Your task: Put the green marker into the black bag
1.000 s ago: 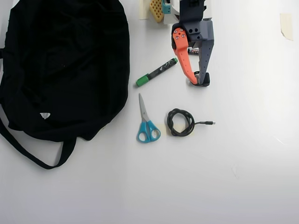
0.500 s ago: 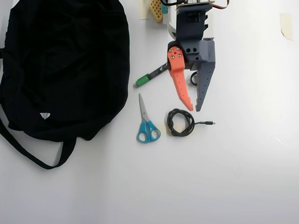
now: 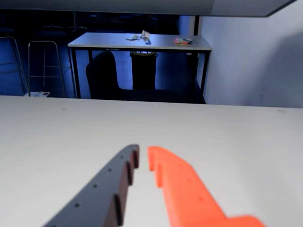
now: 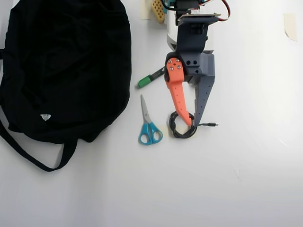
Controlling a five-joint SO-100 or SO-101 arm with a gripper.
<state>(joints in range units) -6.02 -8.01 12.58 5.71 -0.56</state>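
Note:
In the overhead view the black bag fills the left side, its strap trailing toward the lower left. The green marker lies slanted just right of the bag, green cap toward the lower left. Its upper end is hidden under the arm. My gripper points down the picture, with its tips right of and below the marker, over a coiled cable. The orange finger and grey finger stand a narrow gap apart. The wrist view shows the gripper holding nothing, above bare table.
Blue-handled scissors lie below the marker. A coiled black cable with a plug end sits under the fingertips. The arm's white base and a yellow part are at the top edge, with tape at top right.
The gripper has swung down the overhead picture, from beside the marker's upper end to over the cable coil. The arm now covers more of the marker. Nothing else moved.

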